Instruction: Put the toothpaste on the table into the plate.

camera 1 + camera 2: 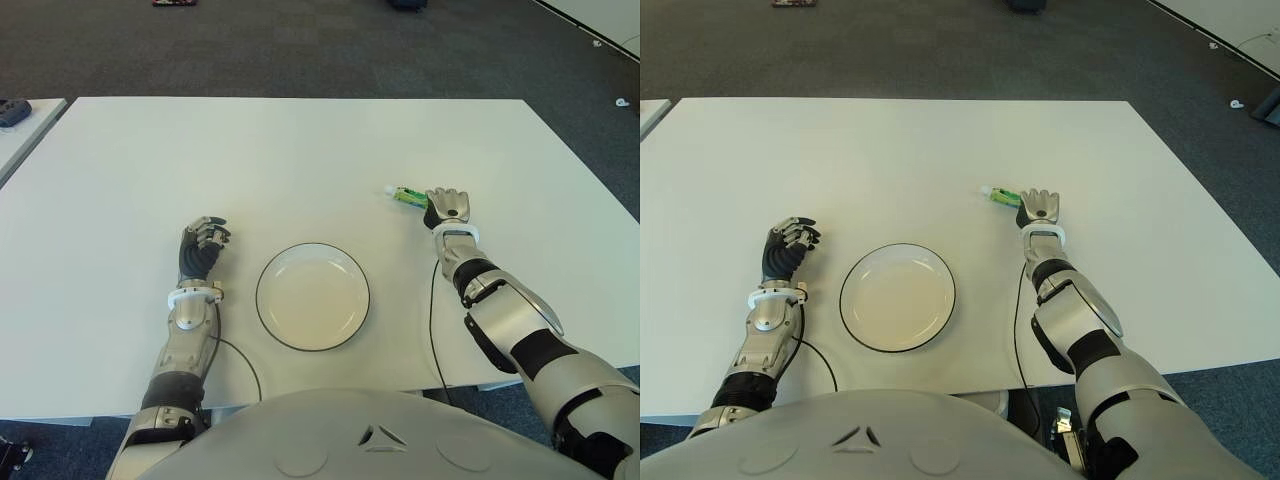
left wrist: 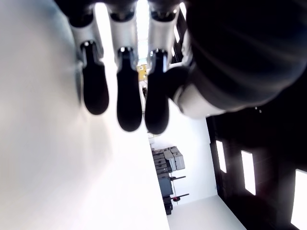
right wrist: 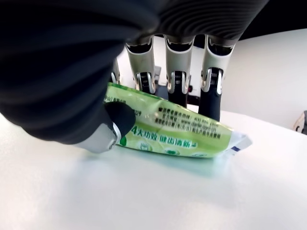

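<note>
In the left eye view, one white counter carried one round white plate with a thin dark rim. One green toothpaste tube with a white cap lay well right of the plate, its tail under the right robot hand. The left robot hand showed just left of the plate.

In the left wrist view, its dark fingers were curled, holding nothing.

In the right wrist view, thumb and fingers pinched the glossy tube, still on the counter; its larger Chinese lettering was clear enough to read.
</note>
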Tool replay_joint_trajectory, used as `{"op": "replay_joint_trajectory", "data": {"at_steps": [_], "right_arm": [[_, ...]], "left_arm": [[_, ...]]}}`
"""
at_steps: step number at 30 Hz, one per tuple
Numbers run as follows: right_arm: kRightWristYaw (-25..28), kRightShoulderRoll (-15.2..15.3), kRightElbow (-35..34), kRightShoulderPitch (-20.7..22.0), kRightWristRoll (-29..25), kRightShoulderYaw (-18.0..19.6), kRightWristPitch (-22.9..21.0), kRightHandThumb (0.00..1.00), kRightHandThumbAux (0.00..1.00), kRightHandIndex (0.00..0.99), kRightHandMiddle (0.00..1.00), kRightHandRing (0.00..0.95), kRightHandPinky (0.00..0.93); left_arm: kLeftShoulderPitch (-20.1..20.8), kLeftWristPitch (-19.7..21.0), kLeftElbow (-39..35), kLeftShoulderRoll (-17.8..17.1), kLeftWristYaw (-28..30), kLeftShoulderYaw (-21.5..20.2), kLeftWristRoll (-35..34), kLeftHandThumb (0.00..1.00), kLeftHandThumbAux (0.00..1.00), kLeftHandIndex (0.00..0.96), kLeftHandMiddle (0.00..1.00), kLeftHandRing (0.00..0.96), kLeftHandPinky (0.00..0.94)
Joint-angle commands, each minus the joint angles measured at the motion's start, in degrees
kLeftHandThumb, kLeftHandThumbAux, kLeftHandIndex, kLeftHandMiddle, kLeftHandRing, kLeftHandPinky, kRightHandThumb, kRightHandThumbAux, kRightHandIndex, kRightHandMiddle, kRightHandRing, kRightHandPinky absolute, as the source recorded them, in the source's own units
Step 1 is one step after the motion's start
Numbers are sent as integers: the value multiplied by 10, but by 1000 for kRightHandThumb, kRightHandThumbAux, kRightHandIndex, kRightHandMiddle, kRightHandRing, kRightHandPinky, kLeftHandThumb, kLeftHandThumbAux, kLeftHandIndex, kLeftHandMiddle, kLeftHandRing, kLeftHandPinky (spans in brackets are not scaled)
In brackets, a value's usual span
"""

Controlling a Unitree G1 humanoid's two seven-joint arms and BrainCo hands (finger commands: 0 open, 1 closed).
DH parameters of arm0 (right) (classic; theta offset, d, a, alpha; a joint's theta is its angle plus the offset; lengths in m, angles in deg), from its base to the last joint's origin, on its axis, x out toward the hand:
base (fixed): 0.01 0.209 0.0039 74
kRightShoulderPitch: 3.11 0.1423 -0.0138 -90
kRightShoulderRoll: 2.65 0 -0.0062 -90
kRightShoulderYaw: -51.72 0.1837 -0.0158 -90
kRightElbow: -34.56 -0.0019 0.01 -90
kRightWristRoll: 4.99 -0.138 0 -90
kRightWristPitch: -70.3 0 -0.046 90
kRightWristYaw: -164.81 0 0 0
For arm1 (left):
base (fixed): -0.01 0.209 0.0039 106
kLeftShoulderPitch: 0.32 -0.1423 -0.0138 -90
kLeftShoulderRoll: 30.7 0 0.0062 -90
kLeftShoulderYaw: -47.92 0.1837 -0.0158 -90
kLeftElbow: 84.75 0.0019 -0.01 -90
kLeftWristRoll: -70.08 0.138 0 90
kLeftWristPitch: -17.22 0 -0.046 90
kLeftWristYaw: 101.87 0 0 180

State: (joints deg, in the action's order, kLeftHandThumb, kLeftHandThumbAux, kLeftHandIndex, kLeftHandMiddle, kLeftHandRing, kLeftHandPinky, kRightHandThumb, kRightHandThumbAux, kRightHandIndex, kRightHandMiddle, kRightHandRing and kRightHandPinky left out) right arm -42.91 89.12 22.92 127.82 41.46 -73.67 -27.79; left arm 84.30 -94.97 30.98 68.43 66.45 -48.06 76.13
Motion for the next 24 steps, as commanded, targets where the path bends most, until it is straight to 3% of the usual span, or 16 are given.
{"op": "replay_joint_trajectory", "data": {"at_steps": [1, 7, 9, 13, 24], "right_arm": [[8, -6, 11, -34, -21, 19, 32, 838, 673, 429, 519, 618, 636], [-4, -6, 11, -35, -27, 29, 48, 845, 675, 424, 546, 664, 685], [-7, -8, 11, -34, -29, 33, 53, 845, 676, 421, 558, 682, 705], [-10, -14, 10, -30, -30, 37, 56, 845, 677, 420, 569, 704, 725], [-15, -11, 10, -30, -34, 45, 72, 845, 678, 422, 585, 718, 727]], "left_arm": [[-9, 14, 14, 1, 7, -1, -3, 706, 720, 431, 554, 560, 539], [-8, 11, 16, 0, 6, 0, -2, 707, 720, 431, 556, 563, 543], [-8, 12, 16, 0, 5, 0, -1, 784, 695, 433, 504, 567, 558], [-6, 13, 17, -1, 4, 0, 1, 827, 681, 436, 475, 570, 557], [-4, 14, 17, 0, 7, 0, -3, 838, 677, 442, 465, 565, 550]]}}
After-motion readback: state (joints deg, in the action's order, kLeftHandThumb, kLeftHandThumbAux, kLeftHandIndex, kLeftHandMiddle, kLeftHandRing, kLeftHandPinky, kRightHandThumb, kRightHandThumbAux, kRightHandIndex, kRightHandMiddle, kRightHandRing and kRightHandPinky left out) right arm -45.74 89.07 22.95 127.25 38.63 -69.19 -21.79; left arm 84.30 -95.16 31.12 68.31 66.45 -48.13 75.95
